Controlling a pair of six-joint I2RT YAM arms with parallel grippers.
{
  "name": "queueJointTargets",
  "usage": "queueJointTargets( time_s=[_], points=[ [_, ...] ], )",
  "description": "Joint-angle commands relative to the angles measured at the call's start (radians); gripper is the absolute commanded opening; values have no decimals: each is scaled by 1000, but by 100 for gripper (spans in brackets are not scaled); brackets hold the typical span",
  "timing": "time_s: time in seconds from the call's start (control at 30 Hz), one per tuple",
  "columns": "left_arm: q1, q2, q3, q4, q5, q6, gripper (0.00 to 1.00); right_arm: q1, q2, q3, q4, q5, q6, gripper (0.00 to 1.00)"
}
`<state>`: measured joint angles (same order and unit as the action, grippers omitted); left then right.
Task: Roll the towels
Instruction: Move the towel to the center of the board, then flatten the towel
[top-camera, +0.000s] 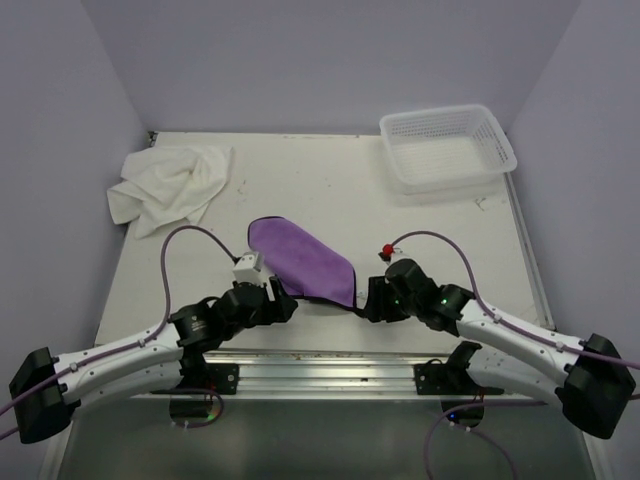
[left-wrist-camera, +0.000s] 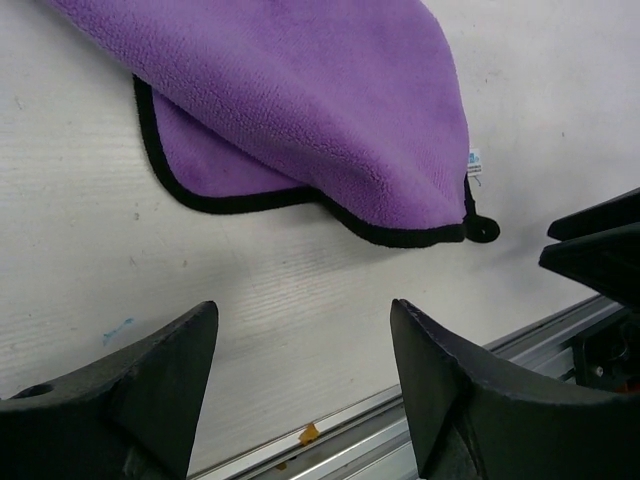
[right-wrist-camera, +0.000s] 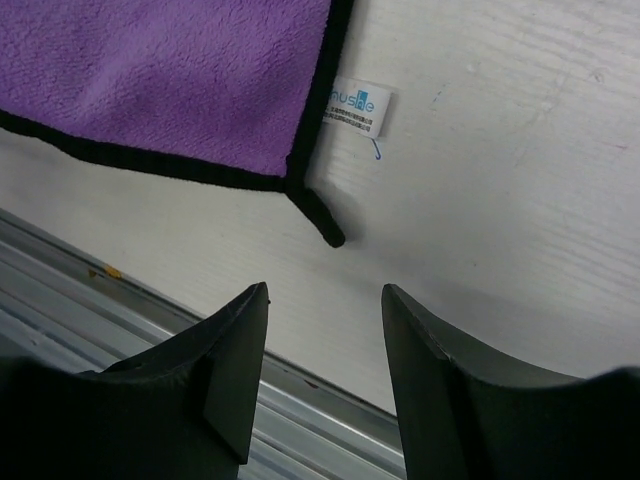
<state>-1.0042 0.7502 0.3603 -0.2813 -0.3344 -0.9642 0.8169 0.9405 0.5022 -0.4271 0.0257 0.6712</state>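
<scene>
Reaching low, flanking the purple towel, left fingers and right fingers spread, empty.

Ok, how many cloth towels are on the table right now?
2. A small purple fleece towel with dark edging lies folded at the near middle. A larger, crumpled white cloth towel sits at the far left corner. None seems hidden.

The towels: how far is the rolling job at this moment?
Done: the purple towel lies folded over, not rolled. In hand: nothing; the left tool and right tool stand open just before its near edge. To do: rolling it, and the crumpled white towel.
</scene>
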Motion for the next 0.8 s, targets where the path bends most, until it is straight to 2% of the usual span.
queueJointTargets(
  time_s=[0.0,0.23,0.4,0.5,0.6,0.63,0.77],
  points=[
    [-4,-9,-14,-5,-52,-47,74,39,96,-16,140,-12,21,54],
    [-4,46,9,-19,-64,-48,76,105,196,-19,203,121,25,54],
    [-5,69,19,-9,-75,-44,78,107,260,-25,232,129,22,47],
    [-4,89,11,8,-83,-44,78,107,282,-27,249,131,30,35],
    [-4,113,9,19,-92,-48,78,107,271,-33,251,137,37,13],
    [-4,120,11,22,-100,-51,79,107,265,-31,246,137,36,0],
    [-2,167,38,16,-141,-64,79,107,192,-21,183,154,39,0]
  ],
)
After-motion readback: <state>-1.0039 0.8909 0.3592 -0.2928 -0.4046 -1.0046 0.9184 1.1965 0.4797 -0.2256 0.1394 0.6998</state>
